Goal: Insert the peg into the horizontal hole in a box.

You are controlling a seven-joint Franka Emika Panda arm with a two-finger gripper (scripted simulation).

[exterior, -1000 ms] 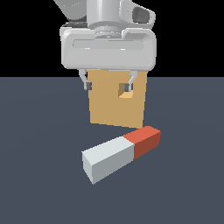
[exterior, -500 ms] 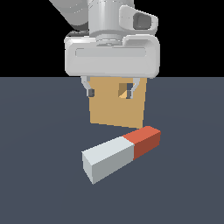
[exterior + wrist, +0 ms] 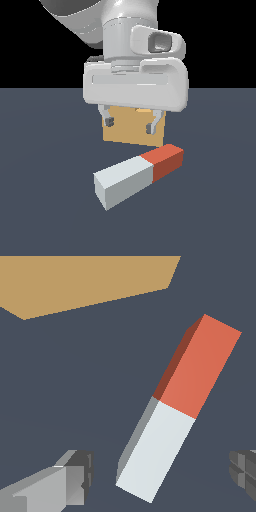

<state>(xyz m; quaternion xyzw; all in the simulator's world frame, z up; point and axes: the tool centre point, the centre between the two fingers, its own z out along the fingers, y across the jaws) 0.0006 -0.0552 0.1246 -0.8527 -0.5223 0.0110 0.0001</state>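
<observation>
1. The task is at its very start, as I judge it: the peg (image 3: pixel 138 176) lies flat on the dark counter (image 3: pixel 45 215), untouched, and nothing has been grasped or inserted.

2. The pincer (image 3: pixel 131 125) hangs above the counter with its fingers spread wide apart and nothing between them. In the exterior view it sits over the far part of the peg and in front of the box (image 3: pixel 131 131).

3. In the wrist view the two fingertips (image 3: pixel 75 471) stand either side of the peg's pale end, well clear of it, so the pincer looks roughly lined up for a descent but not yet down at the peg's level.

4. What is left, by my reading: lowering onto the peg, closing on it, lifting it, turning it toward the box and pushing it into the hole. Of the hole itself only the lower edge shows; the pincer covers much of the box's face in the exterior view.

5. The peg is a long square-sectioned bar, pale grey-white over about half its length and red over the rest. It lies diagonally, red end toward the box and the exterior view's right, pale end nearer the camera.

6. The box is a plain tan-orange block behind the peg, apart from it, with bare counter between them in the wrist view.
</observation>
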